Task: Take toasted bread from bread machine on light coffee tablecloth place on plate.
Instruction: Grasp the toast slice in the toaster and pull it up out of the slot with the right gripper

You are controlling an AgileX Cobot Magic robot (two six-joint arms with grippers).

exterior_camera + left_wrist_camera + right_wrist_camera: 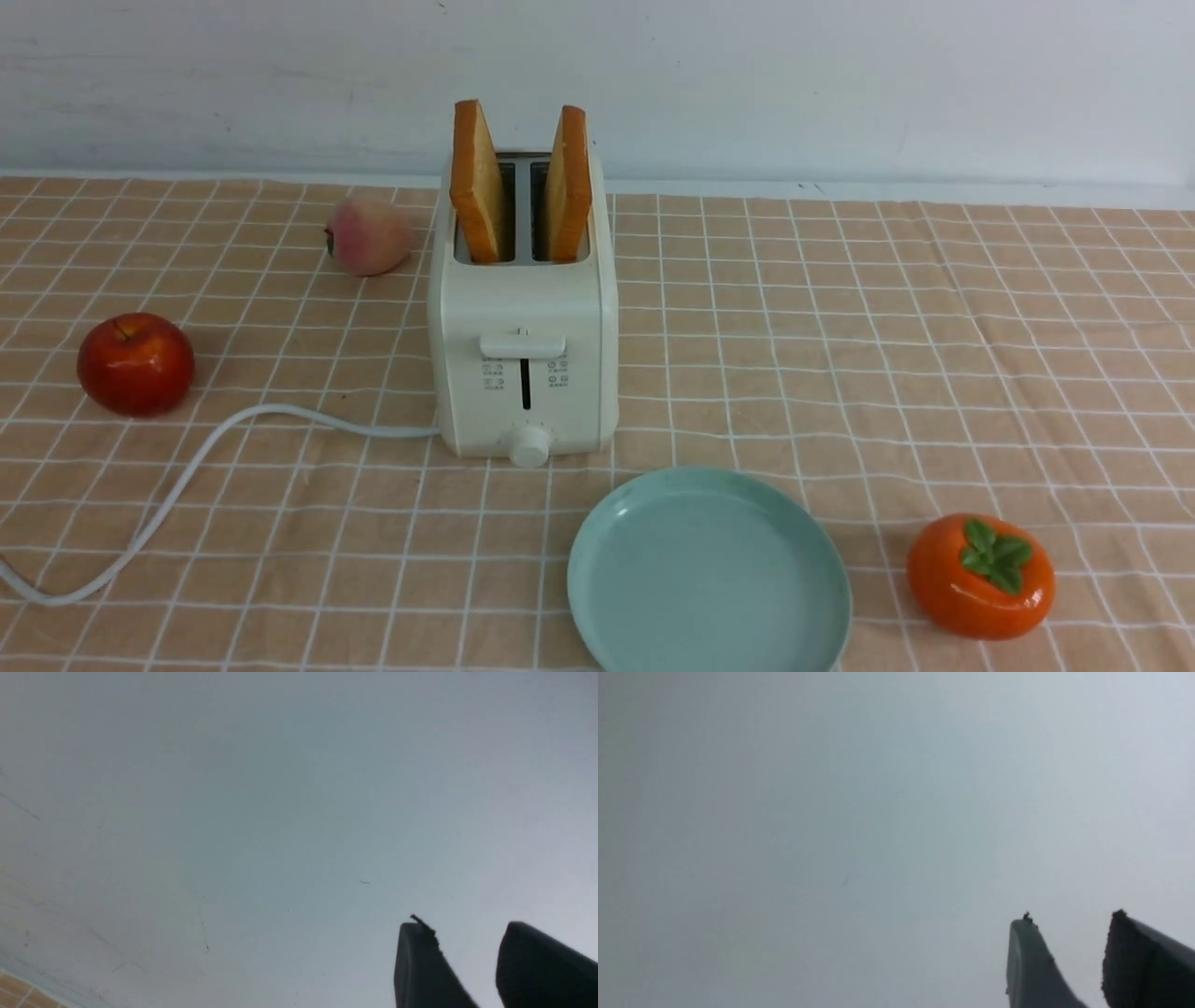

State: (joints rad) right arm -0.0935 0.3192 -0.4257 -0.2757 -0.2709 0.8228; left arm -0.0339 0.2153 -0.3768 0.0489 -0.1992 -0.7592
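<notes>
The bench (934, 192) was covered by the light coffee tablecloth (840, 355), with only a thin pale strip bare along the far edge. The bread machine (523, 373) stood on the cloth near the middle, its white cord (187, 476) trailing toward the near left corner. The plate (709, 579) lay at the near edge. A red apple (135, 364) sat by the left edge. A peach (369, 235) lay just left of the bread machine, and an orange persimmon (980, 577) rested toward the near right corner.

A plain off-white wall (840, 84), faintly scuffed, fills the evenly lit background.
</notes>
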